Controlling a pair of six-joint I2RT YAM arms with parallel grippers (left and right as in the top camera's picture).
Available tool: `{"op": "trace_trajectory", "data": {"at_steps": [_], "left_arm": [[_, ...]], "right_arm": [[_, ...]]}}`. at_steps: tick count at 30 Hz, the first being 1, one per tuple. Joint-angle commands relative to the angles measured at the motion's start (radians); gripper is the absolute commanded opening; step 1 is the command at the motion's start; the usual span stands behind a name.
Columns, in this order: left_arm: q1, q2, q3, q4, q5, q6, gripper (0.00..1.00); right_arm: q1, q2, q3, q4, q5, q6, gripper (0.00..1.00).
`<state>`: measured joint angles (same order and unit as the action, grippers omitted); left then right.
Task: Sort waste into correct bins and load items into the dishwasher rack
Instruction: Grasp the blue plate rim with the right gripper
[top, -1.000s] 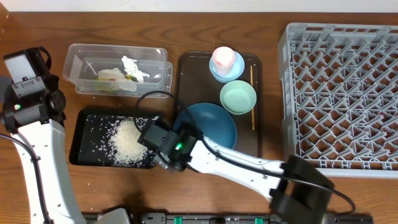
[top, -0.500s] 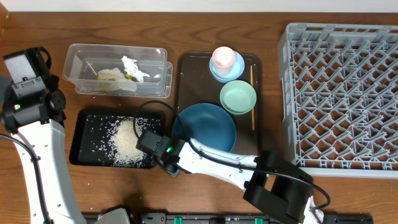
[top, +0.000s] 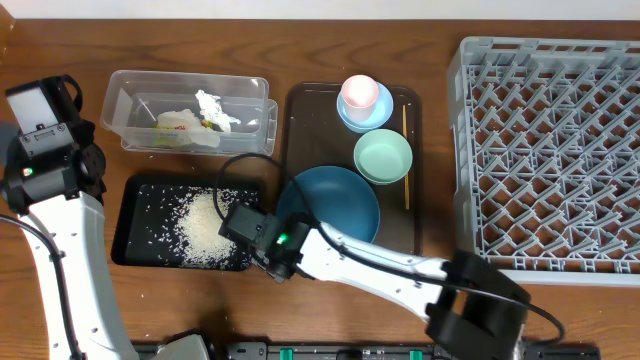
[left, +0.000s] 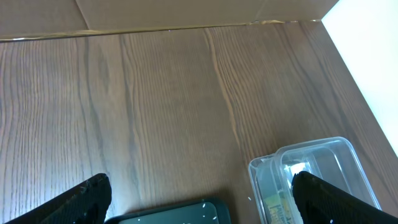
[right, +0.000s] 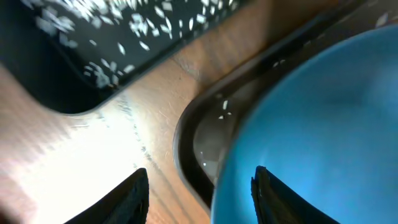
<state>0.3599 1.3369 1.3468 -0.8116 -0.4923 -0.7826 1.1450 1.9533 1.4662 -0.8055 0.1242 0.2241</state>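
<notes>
The large blue plate-bowl (top: 340, 200) lies at the front of the dark-brown serving tray (top: 300, 110). My right gripper (top: 268, 246) is open at the plate's left rim. In the right wrist view its fingers (right: 199, 199) straddle the blue rim (right: 311, 124) and the tray edge (right: 186, 143). The mint-green bowl (top: 383, 157), the pink cup (top: 360, 92) in the pale-blue small bowl (top: 350, 118) and the chopstick (top: 405, 150) lie on the same tray. Rice (top: 205, 228) lies in the black tray (top: 135, 250). Tissue (top: 210, 103) and the wrapper (top: 180, 122) lie in the clear tub (top: 125, 110). My left gripper (left: 205, 205) is open and empty.
The grey dishwasher rack (top: 550, 150) fills the right side and holds nothing. The left arm (top: 50, 160) stands at the left table edge. Its wrist view shows a corner of the black tray (left: 180, 214) and of the clear tub (left: 311, 168). Loose rice grains dot the black tray.
My right gripper stays at the blue plate's left rim, shifting only slightly, while the arm's rear links swing. The left arm has not moved.
</notes>
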Motion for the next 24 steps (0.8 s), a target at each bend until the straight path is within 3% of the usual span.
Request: {"op": "trace_trajectory", "data": {"at_steps": [1, 8, 21, 24], "left_arm": [[0.005, 0.002, 0.003, -0.003, -0.002, -0.004, 0.95], [0.005, 0.002, 0.003, -0.003, -0.002, -0.005, 0.95], [0.005, 0.002, 0.003, -0.003, -0.002, -0.004, 0.95], [0.005, 0.002, 0.003, -0.003, -0.002, -0.005, 0.95]], "right_arm": [[-0.005, -0.019, 0.017, -0.003, 0.010, 0.007, 0.50], [-0.014, 0.044, 0.005, -0.026, 0.035, 0.008, 0.41], [-0.027, 0.091, 0.004, -0.002, 0.050, 0.008, 0.49], [-0.027, 0.100, 0.004, 0.002, 0.053, 0.029, 0.40]]}}
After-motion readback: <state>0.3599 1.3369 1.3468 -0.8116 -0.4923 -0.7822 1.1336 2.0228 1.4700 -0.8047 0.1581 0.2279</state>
